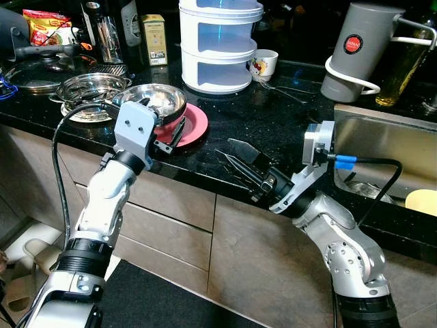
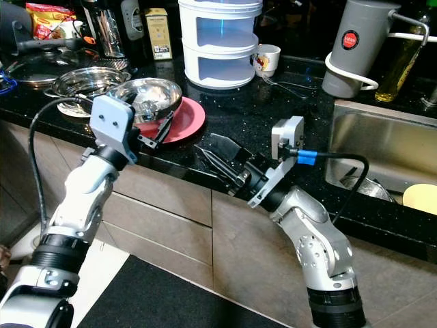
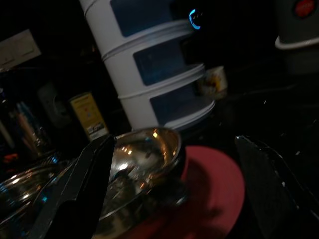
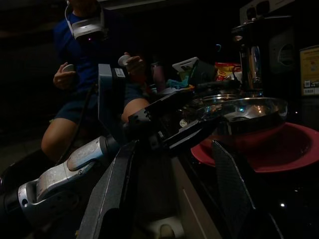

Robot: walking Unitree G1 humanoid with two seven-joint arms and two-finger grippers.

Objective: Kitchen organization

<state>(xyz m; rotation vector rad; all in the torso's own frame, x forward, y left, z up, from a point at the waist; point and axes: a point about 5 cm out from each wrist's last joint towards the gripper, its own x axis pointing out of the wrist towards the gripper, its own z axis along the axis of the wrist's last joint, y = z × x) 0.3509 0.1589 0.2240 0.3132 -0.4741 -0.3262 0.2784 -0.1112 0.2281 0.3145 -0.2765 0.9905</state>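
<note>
**Black counter: bowl pickup pending**

Steel bowl point(image 1: 158, 102) seated on red plate point(image 1: 194, 125) near counter edge. Left gripper point(image 1: 170, 137) at bowl rim, fingers apart, holding nothing. Right gripper point(image 1: 240, 164) low over bare counter point(image 1: 273, 123), fingers likewise apart. Advised: straddle rim squarely, close firmly, lift straight to avoid dragging plate.

Bright, sharp head views with glare on the steel bowl point(image 1: 156, 101); dim, murky, softly blurred wrist views.
</note>
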